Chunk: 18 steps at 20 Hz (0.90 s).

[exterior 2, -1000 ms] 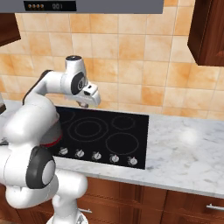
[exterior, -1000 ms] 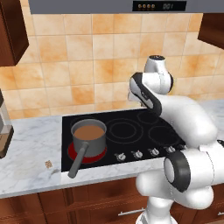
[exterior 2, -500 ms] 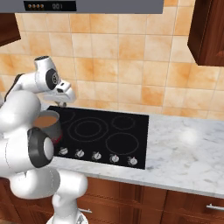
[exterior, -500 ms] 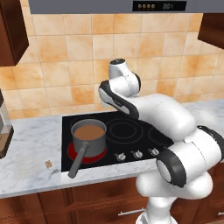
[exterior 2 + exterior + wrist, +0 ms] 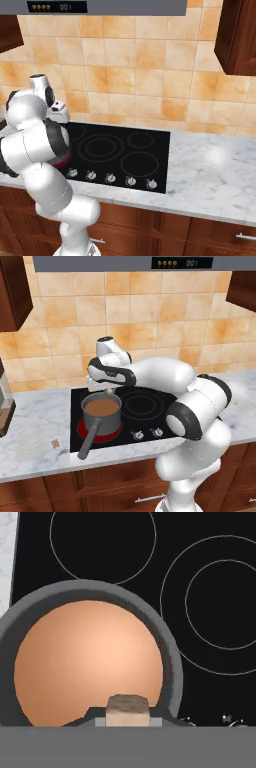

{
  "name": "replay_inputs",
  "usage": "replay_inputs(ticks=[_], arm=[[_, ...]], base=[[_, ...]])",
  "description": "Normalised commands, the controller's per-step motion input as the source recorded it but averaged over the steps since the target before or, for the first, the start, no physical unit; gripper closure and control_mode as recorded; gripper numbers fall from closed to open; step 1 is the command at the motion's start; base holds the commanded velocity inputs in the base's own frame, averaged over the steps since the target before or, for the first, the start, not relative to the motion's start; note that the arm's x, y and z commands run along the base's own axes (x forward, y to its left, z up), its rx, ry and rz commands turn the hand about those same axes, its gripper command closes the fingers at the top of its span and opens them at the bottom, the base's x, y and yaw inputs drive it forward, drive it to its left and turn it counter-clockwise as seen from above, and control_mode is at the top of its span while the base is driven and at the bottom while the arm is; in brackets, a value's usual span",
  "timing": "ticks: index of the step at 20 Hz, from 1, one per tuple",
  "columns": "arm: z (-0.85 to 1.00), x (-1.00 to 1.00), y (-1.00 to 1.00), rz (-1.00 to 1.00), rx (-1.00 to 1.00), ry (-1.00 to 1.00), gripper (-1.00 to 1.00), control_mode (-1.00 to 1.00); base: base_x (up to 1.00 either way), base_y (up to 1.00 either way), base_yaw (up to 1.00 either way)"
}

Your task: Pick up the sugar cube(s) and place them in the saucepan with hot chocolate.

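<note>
The grey saucepan (image 5: 102,412) with brown hot chocolate stands on the front left burner, its long handle (image 5: 87,442) pointing toward the counter's front. My gripper (image 5: 110,391) hangs just above the pan's back rim. In the hand view the pan's rim (image 5: 170,643) rings the brown liquid (image 5: 90,662) straight below. My gripper (image 5: 128,713) is shut on a small tan-brown sugar cube (image 5: 128,706) held between the dark fingertips, over the liquid's near edge. Another tiny speckled sugar cube (image 5: 55,443) lies on the marble left of the stove.
The black cooktop (image 5: 150,401) has a glowing red burner (image 5: 115,432) under the pan and knobs (image 5: 146,433) along its front. Marble counter (image 5: 215,170) runs to both sides. A dark coffee machine (image 5: 5,406) stands at the far left. Tiled wall behind, hood overhead.
The arm has swung left from over the back right of the stove to above the saucepan. The pan and the cube on the counter have not moved.
</note>
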Motion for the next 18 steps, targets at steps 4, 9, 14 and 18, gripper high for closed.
replay_inputs(ticks=[4, 9, 14, 18], arm=[[-0.32, 0.25, 0.63, 0.10, -0.01, 0.05, 1.00, -1.00], [-0.26, -0.05, 0.16, -0.01, -0.03, 0.06, 1.00, -1.00], [-0.28, -0.11, -0.01, 0.00, 0.01, 0.00, 1.00, -1.00], [-0.20, -0.09, 0.00, -0.01, 0.00, 0.00, 1.00, -1.00]], base=[[0.00, 0.00, 0.00], [0.00, 0.00, 0.00], [0.00, 0.00, 0.00], [0.00, 0.00, 0.00]])
